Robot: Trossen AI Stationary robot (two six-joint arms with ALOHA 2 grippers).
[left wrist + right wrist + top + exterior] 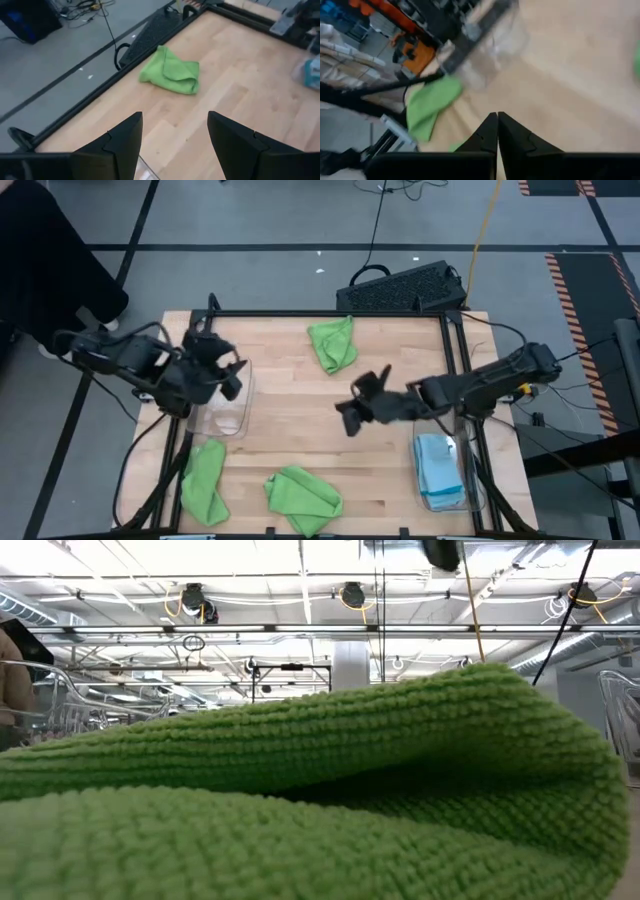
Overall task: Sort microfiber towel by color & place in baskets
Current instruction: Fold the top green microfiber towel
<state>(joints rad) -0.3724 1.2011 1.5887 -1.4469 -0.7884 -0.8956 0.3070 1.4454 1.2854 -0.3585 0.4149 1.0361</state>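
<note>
The table (300,415) is pale wood planks with a black metal frame along its edges. Three lime green towels lie crumpled on it, each a soft, nubbly cloth with rounded folds: one near the far edge (333,343), one at the near left corner (204,482), one at the near edge toward the middle (302,498). In the low view a green towel (300,810) fills about the lower half of the picture, its looped ribbed weave plain to see.

Two clear plastic baskets with rounded corners sit on the table. The left basket (228,418) looks bare inside. The right basket (442,470), near the right edge, holds light blue towels (440,465) folded into a flat stack.

The left hand (225,370) hangs over the far end of the left basket with its two dark, wedge-shaped fingers (120,145) spread apart and nothing between them; its wrist view looks across bare wood to the far green towel (171,75).

The right hand (352,412) hovers over the middle of the table, well apart from every towel. Its fingers (487,135) are pressed together, tips touching, gripping nothing.

Beyond the far edge a black perforated crate (400,288) lies on the grey floor.
</note>
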